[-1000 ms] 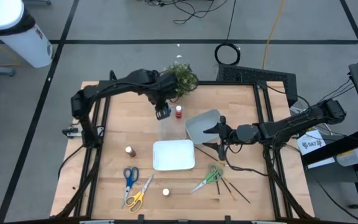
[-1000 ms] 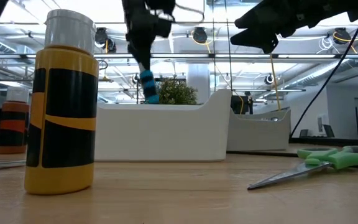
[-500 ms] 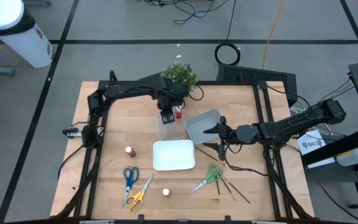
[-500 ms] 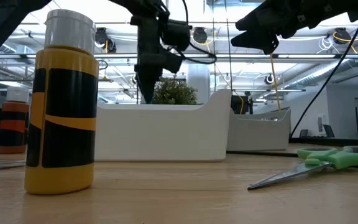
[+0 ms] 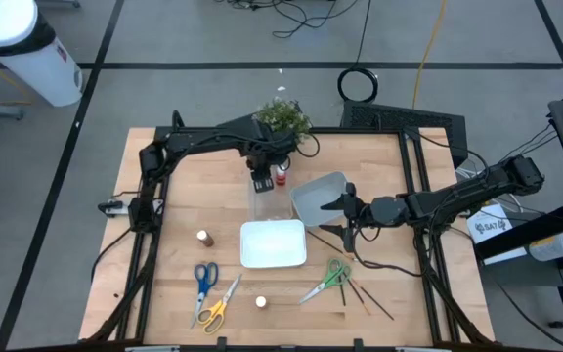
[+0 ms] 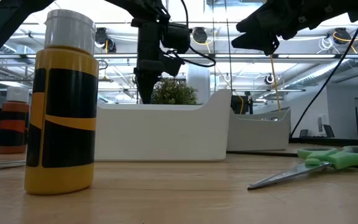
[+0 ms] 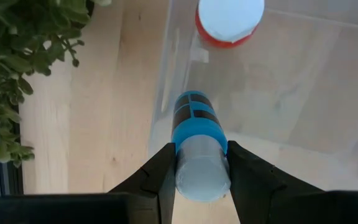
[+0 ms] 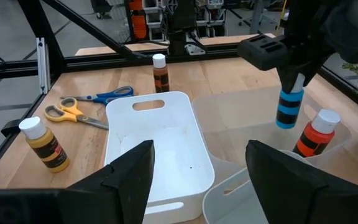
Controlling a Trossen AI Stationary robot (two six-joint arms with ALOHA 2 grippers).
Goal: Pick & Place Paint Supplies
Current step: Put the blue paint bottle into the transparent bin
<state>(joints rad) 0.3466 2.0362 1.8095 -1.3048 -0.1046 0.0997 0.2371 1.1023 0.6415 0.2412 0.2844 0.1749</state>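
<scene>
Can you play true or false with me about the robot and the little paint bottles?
1. The left gripper holds a blue paint bottle. True.
2. A red paint bottle stands in the clear tray. True.
3. The white tray is full of scissors. False: it is empty.
4. The green scissors lie in the grey tray. False: they lie on the table.
5. The right gripper holds a brush. False: it is open and empty.
</scene>
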